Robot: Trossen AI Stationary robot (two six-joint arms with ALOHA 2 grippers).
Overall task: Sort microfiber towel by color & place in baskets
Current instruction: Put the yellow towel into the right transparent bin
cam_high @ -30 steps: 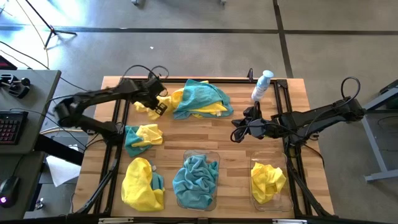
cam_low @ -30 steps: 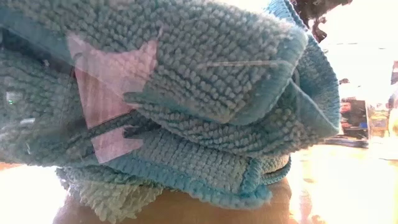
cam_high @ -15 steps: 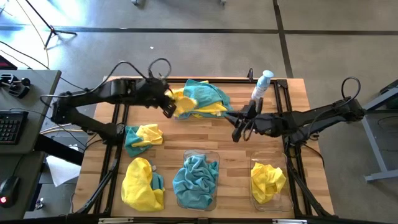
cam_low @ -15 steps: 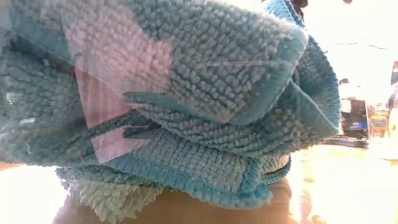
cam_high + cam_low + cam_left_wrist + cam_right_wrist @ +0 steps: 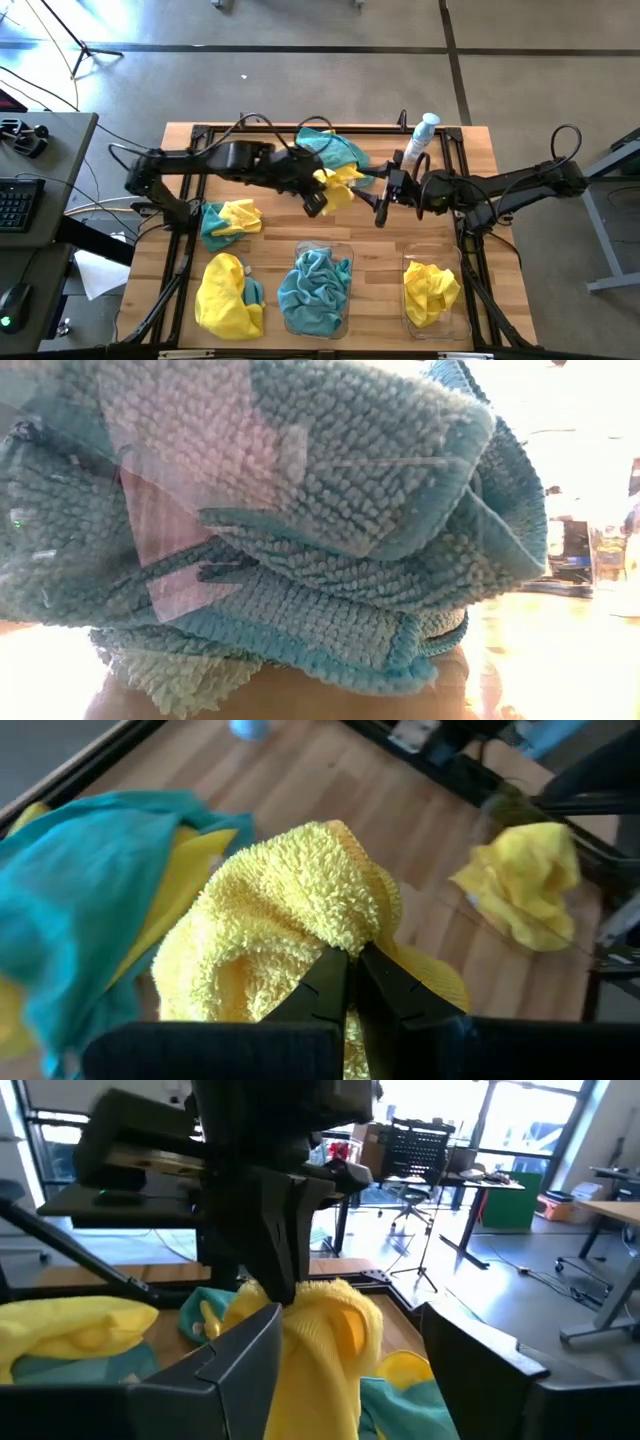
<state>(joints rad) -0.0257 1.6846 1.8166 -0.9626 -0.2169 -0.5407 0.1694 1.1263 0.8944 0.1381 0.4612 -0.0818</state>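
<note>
My left gripper (image 5: 318, 200) is shut on a bright yellow towel (image 5: 338, 184) over the table's middle, just near of a pile of teal and yellow towels (image 5: 325, 150). My right gripper (image 5: 383, 205) is open, level and pointing toward the table's left. In the right wrist view its fingers (image 5: 240, 1350) stand on either side of the hanging yellow towel (image 5: 320, 1340); whether they touch it I cannot tell. The middle basket (image 5: 345, 250) holds a teal towel (image 5: 315, 288). The right basket (image 5: 462, 320) holds a yellow towel (image 5: 430, 290). My left gripper pinches a raised fold of the yellow towel (image 5: 340, 935) between its two shut fingers (image 5: 325, 985). In the right wrist view the fingers come down on it from above. The towel hangs bunched below them; whether its lower end is clear of the table I cannot tell.
A white and blue spray bottle (image 5: 420, 138) stands at the far right. Loose yellow and teal towels lie at the near left (image 5: 230, 295) and the left (image 5: 228, 220). The low view is filled by the teal towel (image 5: 300, 530) in its basket.
My left gripper has gone from the far left of the pile toward the table's right and near edge, drawing the yellow towel with it out beside the pile and up to my right gripper's open fingers. The rest of the pile has stayed.
</note>
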